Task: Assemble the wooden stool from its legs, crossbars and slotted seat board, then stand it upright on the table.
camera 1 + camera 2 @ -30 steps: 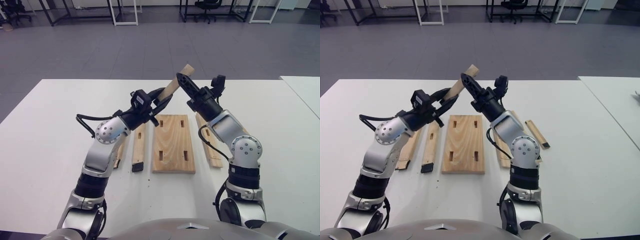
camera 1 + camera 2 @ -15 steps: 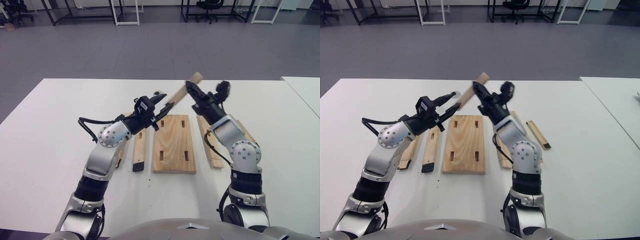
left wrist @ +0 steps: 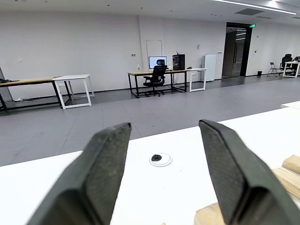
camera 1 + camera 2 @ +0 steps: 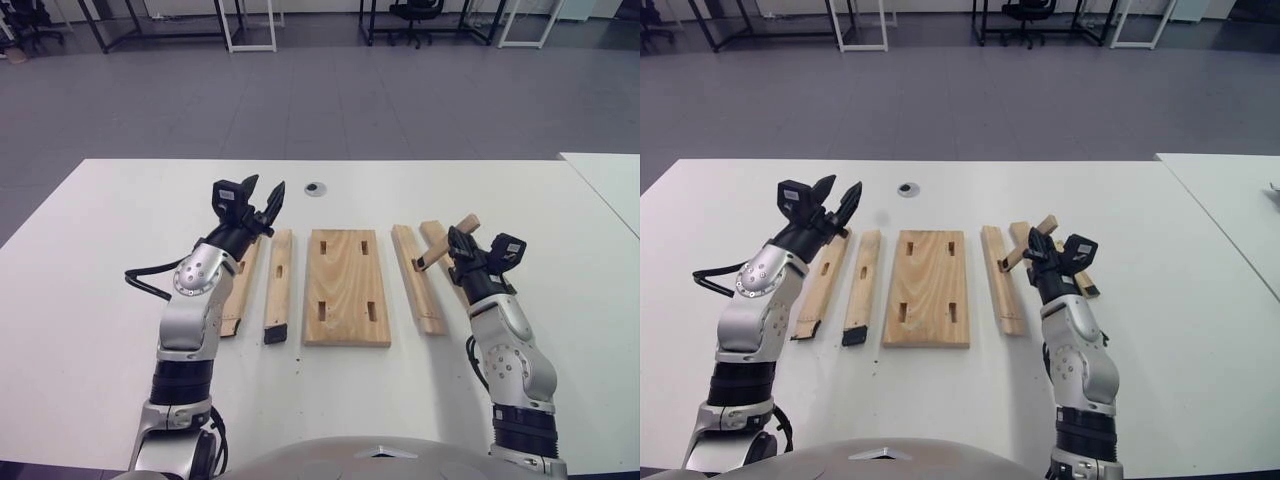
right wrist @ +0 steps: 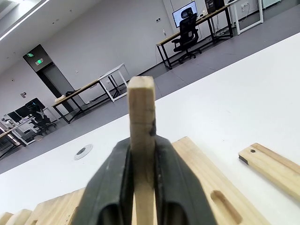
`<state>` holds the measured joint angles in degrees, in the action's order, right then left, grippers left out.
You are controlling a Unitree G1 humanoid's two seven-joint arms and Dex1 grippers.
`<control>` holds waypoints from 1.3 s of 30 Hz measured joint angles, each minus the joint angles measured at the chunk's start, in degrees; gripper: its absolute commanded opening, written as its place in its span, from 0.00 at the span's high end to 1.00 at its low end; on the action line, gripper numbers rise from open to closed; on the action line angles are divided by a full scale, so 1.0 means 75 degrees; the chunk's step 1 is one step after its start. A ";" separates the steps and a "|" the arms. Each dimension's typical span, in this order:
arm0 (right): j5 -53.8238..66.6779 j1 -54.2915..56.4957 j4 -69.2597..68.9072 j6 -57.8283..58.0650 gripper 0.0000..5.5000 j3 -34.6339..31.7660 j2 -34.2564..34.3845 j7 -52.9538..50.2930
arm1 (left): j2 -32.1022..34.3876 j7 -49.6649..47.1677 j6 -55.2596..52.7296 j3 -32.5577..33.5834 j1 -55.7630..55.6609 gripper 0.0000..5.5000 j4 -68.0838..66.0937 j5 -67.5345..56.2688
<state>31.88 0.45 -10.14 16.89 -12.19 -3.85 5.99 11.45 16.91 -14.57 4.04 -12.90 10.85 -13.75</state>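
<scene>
Lowered and parted, the right hand (image 4: 455, 246) clamps the crossbar (image 4: 468, 224); left hand (image 4: 265, 190) spread wide.

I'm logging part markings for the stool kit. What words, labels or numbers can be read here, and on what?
Seat board: no print visible.
Green sign above the far doorway: too small to read.
White sticker on the left gripper's housing: too blurred to read.

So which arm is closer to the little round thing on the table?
Left. The left end effector is open just left of the round cap. The right end effector, shut on a wooden stick, sits farther off, right of it and nearer the robot.
</scene>
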 measured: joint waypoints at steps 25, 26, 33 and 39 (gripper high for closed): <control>0.0220 0.0133 0.0379 0.0084 0.93 0.0105 -0.0419 0.1730 | -0.0025 0.0017 -0.0005 0.0011 0.0008 0.52 -0.0100 -0.0010; 0.0225 0.0142 0.0438 0.0100 0.93 0.0095 -0.0529 0.1860 | -0.0025 0.0018 -0.0005 0.0009 0.0008 0.52 -0.0100 -0.0011; 0.0226 0.0528 0.1188 0.0102 0.93 -0.0176 -0.1165 0.2434 | -0.0023 0.0044 -0.0005 0.0004 0.0009 0.52 -0.0171 -0.0012; -0.0150 0.0539 0.1411 -0.0391 0.93 0.0024 -0.1167 0.2604 | -0.0009 0.0067 -0.0013 0.0003 0.0009 0.52 -0.0171 -0.0012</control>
<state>30.76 4.49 0.45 13.96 -12.01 -12.60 25.51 11.38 17.41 -14.67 4.06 -12.83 9.56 -13.83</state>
